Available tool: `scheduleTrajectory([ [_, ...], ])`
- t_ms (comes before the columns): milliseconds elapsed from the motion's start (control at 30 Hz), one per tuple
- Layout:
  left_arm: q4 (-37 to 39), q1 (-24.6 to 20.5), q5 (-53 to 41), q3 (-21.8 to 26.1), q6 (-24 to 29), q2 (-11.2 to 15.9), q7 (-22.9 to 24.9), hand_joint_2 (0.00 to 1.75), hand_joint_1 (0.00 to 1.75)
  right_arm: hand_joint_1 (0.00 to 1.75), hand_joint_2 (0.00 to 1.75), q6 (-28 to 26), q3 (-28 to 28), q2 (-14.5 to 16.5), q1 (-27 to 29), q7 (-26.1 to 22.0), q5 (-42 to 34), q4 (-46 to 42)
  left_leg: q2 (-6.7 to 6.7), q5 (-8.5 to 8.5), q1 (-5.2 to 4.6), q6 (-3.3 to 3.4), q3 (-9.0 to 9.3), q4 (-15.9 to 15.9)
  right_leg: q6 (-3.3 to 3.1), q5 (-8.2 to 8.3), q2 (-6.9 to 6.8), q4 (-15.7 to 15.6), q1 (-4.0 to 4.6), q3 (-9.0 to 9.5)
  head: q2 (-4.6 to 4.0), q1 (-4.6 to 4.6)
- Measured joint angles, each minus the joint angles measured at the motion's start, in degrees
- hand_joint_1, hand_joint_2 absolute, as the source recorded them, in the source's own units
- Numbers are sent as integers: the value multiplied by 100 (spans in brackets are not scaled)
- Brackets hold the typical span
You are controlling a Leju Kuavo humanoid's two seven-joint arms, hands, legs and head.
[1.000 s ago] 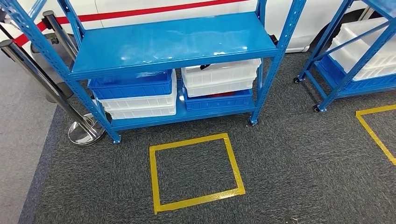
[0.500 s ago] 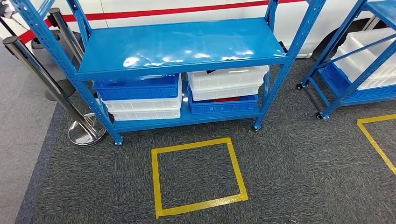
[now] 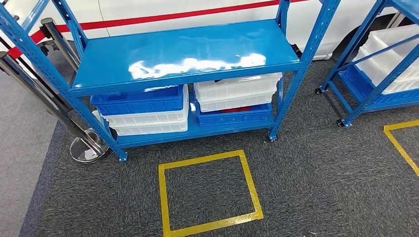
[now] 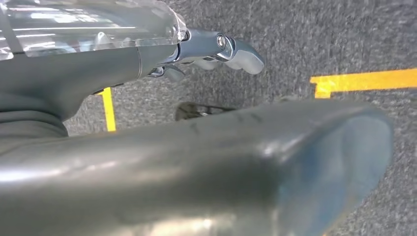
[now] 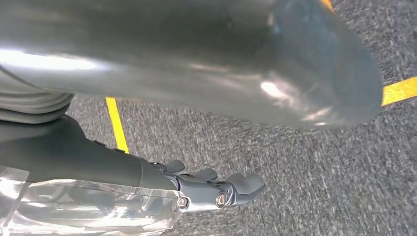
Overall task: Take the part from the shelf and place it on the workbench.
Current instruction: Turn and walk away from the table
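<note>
A blue metal shelf (image 3: 188, 54) stands ahead in the head view, its upper board bare and glossy. On its lower board a white bin (image 3: 237, 91) sits on a blue bin (image 3: 232, 117) at the right, and something red shows between them. At the left a blue bin (image 3: 141, 101) tops two white bins (image 3: 148, 121). What the bins hold is hidden. My left hand (image 4: 211, 49) hangs over the grey carpet, fingers apart, holding nothing. My right hand (image 5: 216, 189) hangs likewise with nothing in it.
A yellow tape square (image 3: 162, 197) marks the carpet in front of the shelf. A chrome stanchion base (image 3: 86, 148) stands at the shelf's left leg. A second blue shelf (image 3: 356, 44) with white bins is at the right. A white vehicle (image 3: 197, 10) is behind.
The whole picture has shifted a little as the camera moved. The shelf and the tape square sit slightly lower in view than a second ago. Nothing on the shelf has moved.
</note>
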Motion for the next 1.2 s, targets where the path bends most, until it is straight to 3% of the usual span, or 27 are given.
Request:
scheduleTrajectory([
  [67,0,5,-1,1,-1,2,0,0,0,0,0,0,-3,2,-2,-1,3,2,7,442,-25,73,236,-712,43,-99,5,-9,3,122,0,4],
  [100,0,-1,-1,1,-1,3,0,0,0,0,0,0,-4,4,-6,-1,4,3,13,516,-45,116,330,-950,75,-135,2,-19,5,154,0,3],
  [200,-1,-12,-1,3,-2,7,-2,0,0,0,0,-1,-8,6,-13,1,4,4,4,436,-76,214,433,-1150,185,-141,-15,-34,9,210,0,4],
  [267,-3,5,-1,3,-2,8,-4,0,0,0,0,-1,-9,5,-19,-2,4,3,-4,414,-51,275,548,-1235,239,-156,-17,155,4,180,0,10],
  [333,-4,3,-1,3,-2,7,-4,0,0,0,0,-1,-9,5,-26,-2,5,4,-2,374,-40,334,662,-1288,273,-351,-14,694,-9,-123,0,17],
  [400,-4,-8,-1,3,-2,6,-4,0,0,0,0,0,-10,1,-23,-1,7,4,-9,315,-52,368,717,-1291,295,-610,-13,1352,-9,-602,0,19],
  [433,-3,-6,-1,3,-2,5,-4,0,0,0,0,0,-10,-1,-16,0,7,4,-15,280,-58,372,753,-1290,300,-631,-13,1528,-9,-783,0,19],
  [467,-3,3,1,3,-2,5,-4,0,0,0,0,0,-11,-2,-10,0,7,4,-20,240,-63,368,803,-1290,300,-529,-13,1519,-8,-876,0,19],
  [500,-3,12,3,4,-2,3,-3,0,0,0,0,0,-11,-2,-6,0,7,4,-24,194,-65,357,867,-1289,291,-299,-13,1306,-6,-865,0,19],
  [567,-2,25,8,5,-2,-3,-1,0,0,0,0,0,-11,-3,0,1,11,4,-23,94,-69,318,998,-1284,251,242,-14,593,12,-679,0,17],
  [633,-2,9,9,8,1,-7,3,0,0,0,0,1,-13,-5,-4,2,20,4,-21,17,-72,257,1028,-1277,190,423,-18,147,58,-578,0,15],
  [733,-3,-7,8,13,11,-7,15,0,0,0,0,1,-15,-4,1,2,35,4,-18,-35,-78,154,1065,-1233,85,397,-16,48,64,-519,0,12],
  [800,-4,-11,8,16,16,-5,17,0,0,0,0,2,-15,0,-2,2,44,4,-11,-122,-70,100,987,-960,26,361,-12,2,32,-408,0,-2],
  [933,-4,-18,13,25,17,-5,17,0,0,0,0,3,-15,1,-23,2,57,4,-3,-572,-11,5,163,311,-22,236,-11,-23,30,-250,0,-21],
  [967,-4,-5,15,27,17,-5,17,0,0,0,0,4,-15,1,-20,2,60,4,-3,-533,-4,-4,49,367,-20,197,-5,-22,31,-200,0,-22],
  [1000,-4,10,17,29,19,-5,17,0,0,0,0,7,-15,1,-16,2,62,4,-2,-361,1,0,37,214,-15,157,2,-22,31,-141,0,-23],
  [1067,-4,33,20,33,21,-4,16,0,0,0,0,13,-15,3,-15,1,68,5,2,190,-6,50,207,-491,9,77,11,-22,31,-14,0,-21],
  [1100,-3,34,21,37,25,-3,14,0,0,0,0,16,-15,5,-21,0,72,7,8,342,-26,84,290,-809,30,43,12,-19,33,26,0,-19],
  [1133,-3,30,23,40,27,-2,11,0,0,0,0,18,-15,7,-29,0,74,8,11,446,-46,121,350,-1014,62,13,10,-14,35,44,0,-20],
  [1200,-4,24,28,49,32,-1,7,0,0,0,0,20,-15,9,-45,-1,76,9,10,448,-81,184,375,-1107,132,-25,7,-18,38,47,0,-18],
])
